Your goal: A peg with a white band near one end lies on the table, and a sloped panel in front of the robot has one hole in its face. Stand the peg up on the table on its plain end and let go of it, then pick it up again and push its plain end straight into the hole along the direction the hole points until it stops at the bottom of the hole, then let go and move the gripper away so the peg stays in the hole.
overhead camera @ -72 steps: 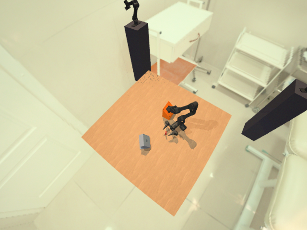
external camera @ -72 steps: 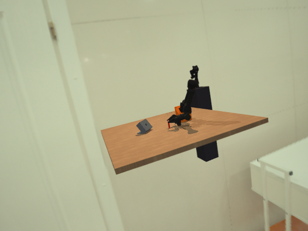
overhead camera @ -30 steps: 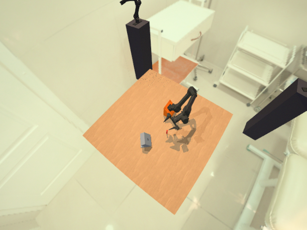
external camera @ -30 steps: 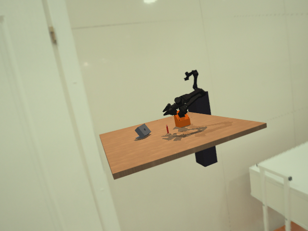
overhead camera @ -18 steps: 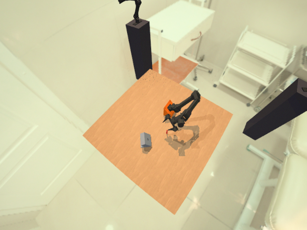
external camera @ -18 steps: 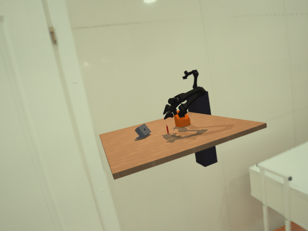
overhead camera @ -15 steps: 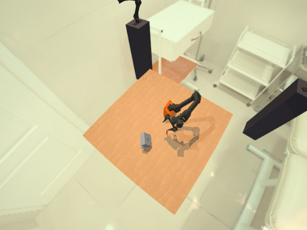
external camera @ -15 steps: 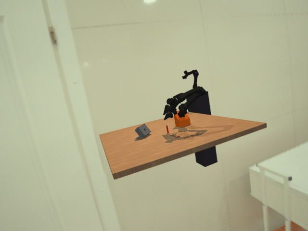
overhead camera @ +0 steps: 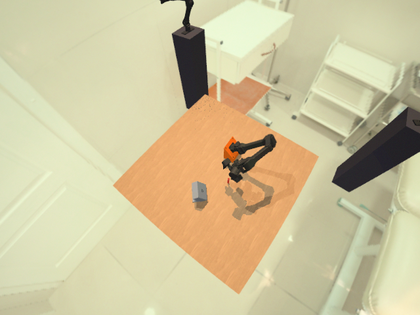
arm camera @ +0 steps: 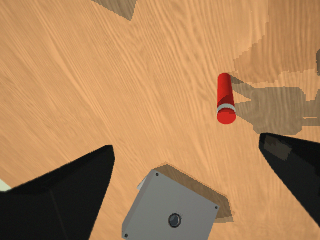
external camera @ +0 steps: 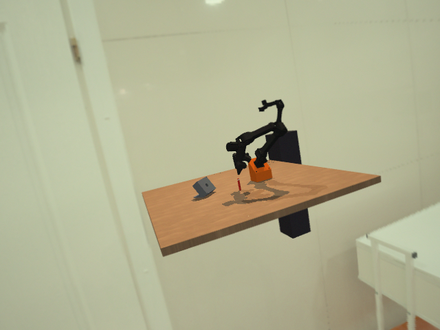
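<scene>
The red peg [overhead camera: 228,180] [external camera: 239,184] [arm camera: 225,95] stands upright on the table, its white-banded end up and its plain end down. My gripper [external camera: 238,172] [arm camera: 185,146] is open and empty, pointing down above the table. In the exterior view its fingertips are just above the peg's top. In the wrist view the peg is off-centre, up and toward the right finger. The grey block with the sloped panel [overhead camera: 199,192] [external camera: 200,187] [arm camera: 160,200] stands apart from the peg. Its hole [external camera: 206,184] [arm camera: 174,220] shows as dark and empty.
The orange arm base [overhead camera: 229,153] [external camera: 260,174] stands on the wooden table [overhead camera: 163,189] [external camera: 184,220], near the peg. The arm's shadow falls beside the peg. Dark pillars stand beyond the table's edges.
</scene>
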You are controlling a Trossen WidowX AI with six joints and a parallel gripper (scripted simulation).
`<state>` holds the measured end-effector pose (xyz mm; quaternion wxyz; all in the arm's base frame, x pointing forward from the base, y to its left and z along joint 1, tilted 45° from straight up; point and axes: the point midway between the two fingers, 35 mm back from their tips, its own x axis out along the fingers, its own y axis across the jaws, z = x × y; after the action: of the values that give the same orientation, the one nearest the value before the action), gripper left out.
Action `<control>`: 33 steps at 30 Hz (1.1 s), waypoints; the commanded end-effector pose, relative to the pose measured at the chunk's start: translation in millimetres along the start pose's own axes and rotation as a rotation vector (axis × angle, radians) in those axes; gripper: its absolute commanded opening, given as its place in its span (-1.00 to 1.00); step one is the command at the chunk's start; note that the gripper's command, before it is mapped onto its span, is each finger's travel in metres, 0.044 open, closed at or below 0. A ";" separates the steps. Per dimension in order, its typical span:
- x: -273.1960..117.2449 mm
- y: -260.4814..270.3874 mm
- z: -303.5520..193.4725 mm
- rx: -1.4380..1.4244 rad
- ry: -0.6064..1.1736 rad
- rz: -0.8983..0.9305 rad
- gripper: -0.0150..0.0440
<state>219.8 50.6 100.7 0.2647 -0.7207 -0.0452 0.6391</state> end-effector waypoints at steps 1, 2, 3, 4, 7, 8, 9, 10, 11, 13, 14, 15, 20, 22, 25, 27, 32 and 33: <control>1.5 -4.0 -1.7 0.005 -0.093 -0.063 1.00; 1.8 -5.1 -2.3 0.008 -0.119 -0.083 1.00; 1.9 -6.3 -3.1 0.011 -0.144 -0.105 1.00; 2.0 -7.5 -4.1 0.015 -0.167 -0.127 1.00; 1.7 -11.0 -8.4 0.031 -0.231 -0.200 1.00; 1.4 -12.2 -10.2 0.038 -0.250 -0.226 1.00; 1.1 -13.3 -12.3 0.045 -0.268 -0.253 1.00; 0.8 -14.1 -14.1 0.052 -0.281 -0.275 1.00; 0.6 -14.6 -15.3 0.056 -0.289 -0.288 1.00; 0.5 -14.7 -15.7 0.057 -0.291 -0.292 1.00; 0.5 -14.7 -15.7 0.057 -0.291 -0.292 1.00; 0.5 -14.7 -15.7 0.057 -0.291 -0.292 1.00; 2.9 -15.5 -15.0 0.054 -0.290 -0.293 1.00; 9.6 -17.6 -13.1 0.044 -0.289 -0.294 1.00; 17.8 -20.4 -10.4 0.031 -0.287 -0.297 1.00; 18.6 -20.7 -10.2 0.030 -0.287 -0.297 1.00; 23.7 -22.1 -9.4 0.030 -0.287 -0.296 1.00; 25.2 -22.5 -9.1 0.030 -0.286 -0.296 1.00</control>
<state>238.9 74.4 90.6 0.3546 -0.6052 -0.1776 0.6902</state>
